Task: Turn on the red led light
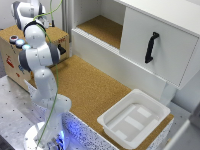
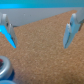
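Note:
Three small round lights sit in a row on a wooden box at the exterior view's left. The red led light has a dark reddish centre; two pale bluish-white lights lie beside it. In the wrist view my gripper is open and empty, its fingers spread over the cork surface. The red led light shows at the picture's edge, outside the fingers and apart from them, with a bluish light beside it. In the exterior view my arm hides most of the gripper.
A white cabinet with a black handle and an open cork-lined shelf stands at the back. A white tray sits on the cork tabletop at the exterior view's right. My arm's base stands at the front left.

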